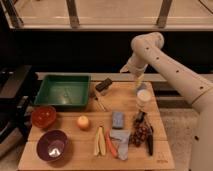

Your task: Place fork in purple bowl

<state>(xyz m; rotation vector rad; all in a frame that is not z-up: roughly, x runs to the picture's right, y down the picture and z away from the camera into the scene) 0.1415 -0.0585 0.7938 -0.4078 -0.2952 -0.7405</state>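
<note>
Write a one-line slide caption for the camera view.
Claw hovers over far right of the wooden table, slim pale fork lying beside the green tray, glossy purple bowl at the near corner.

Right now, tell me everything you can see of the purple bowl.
The purple bowl is round and glossy, deep purple with a pale shine inside, perhaps plastic or glazed. It stands upright on the front left corner of the wooden table, just in front of the red-brown bowl; whether the two touch cannot be told. Nothing shows inside it. The gripper hangs far off at the back right, above a white cup, well clear of the bowl.
</note>
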